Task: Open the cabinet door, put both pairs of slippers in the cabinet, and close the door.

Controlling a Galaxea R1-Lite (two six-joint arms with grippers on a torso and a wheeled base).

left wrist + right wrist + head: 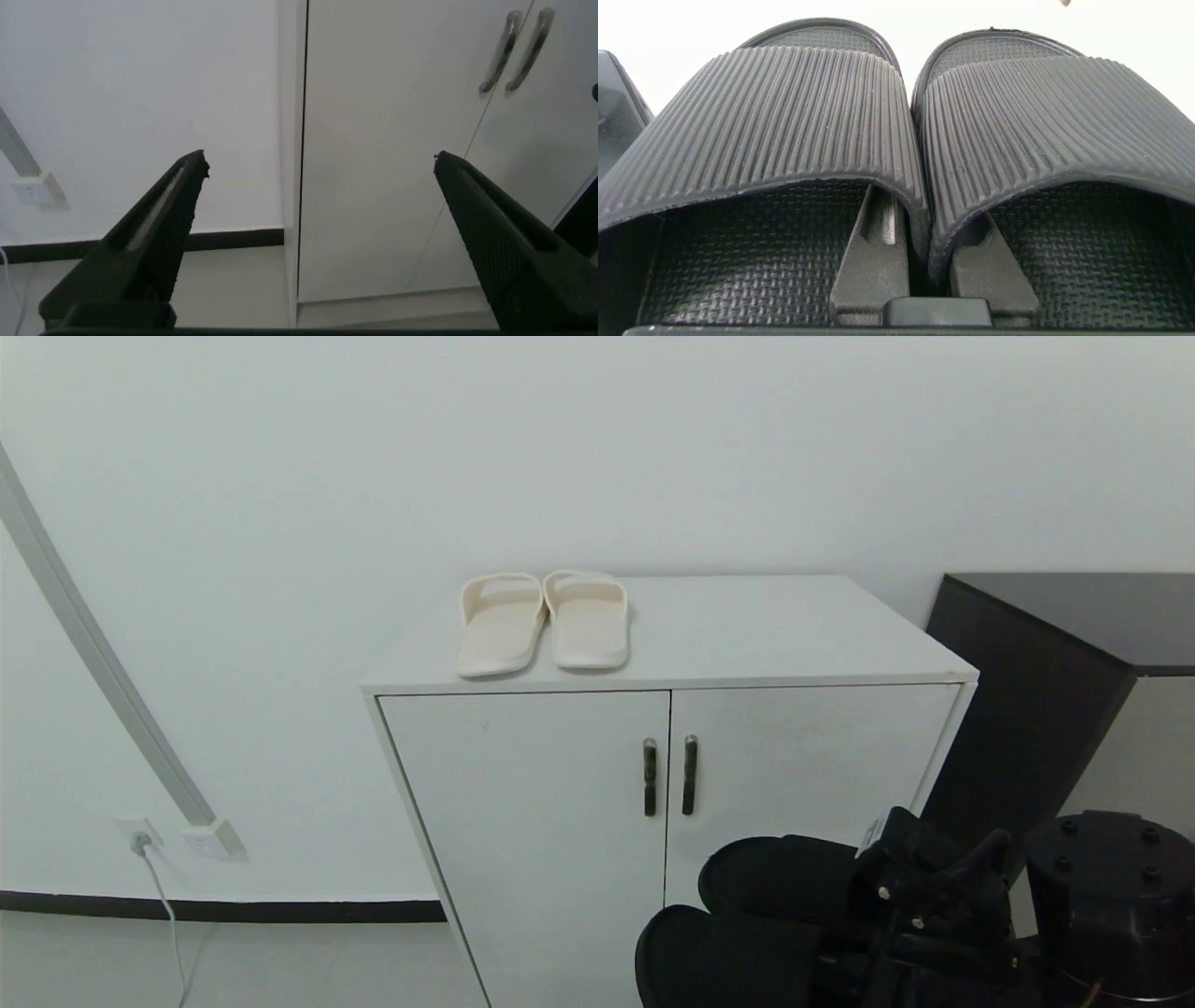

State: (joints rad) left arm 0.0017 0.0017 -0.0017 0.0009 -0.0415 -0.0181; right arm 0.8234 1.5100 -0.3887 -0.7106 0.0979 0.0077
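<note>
**White wall, shut cabinet: the upright handles wait on the free left gripper**

A bare white wall backs a white cabinet at the middle of the head view. A dark unit stands at the right edge and a wall socket sits low on the left. Both doors, the left door and the right door, are closed. The cream slippers lie side by side on the cabinet top, toward its left end, with toes pointing to the wall.

The two handles, the left handle and the right handle, sit just beside each other where the doors meet, at frame centre. Each has its long axis vertical.

The right gripper is in the lower right of the head view, below and to the right of the handles. It is clamped on the black slippers, with one finger under each strap pinching the inner walls together. That arm is therefore occupied.

The left gripper is spread wide and holds nothing. It faces the left door's panel, and the handles are well off the gap between its fingers.

The opening seems to fall to the left arm. It would have to bring that gap across to a handle. Because the bar is upright, the fingers should straddle it from side to side, then pull toward the robot.
</note>
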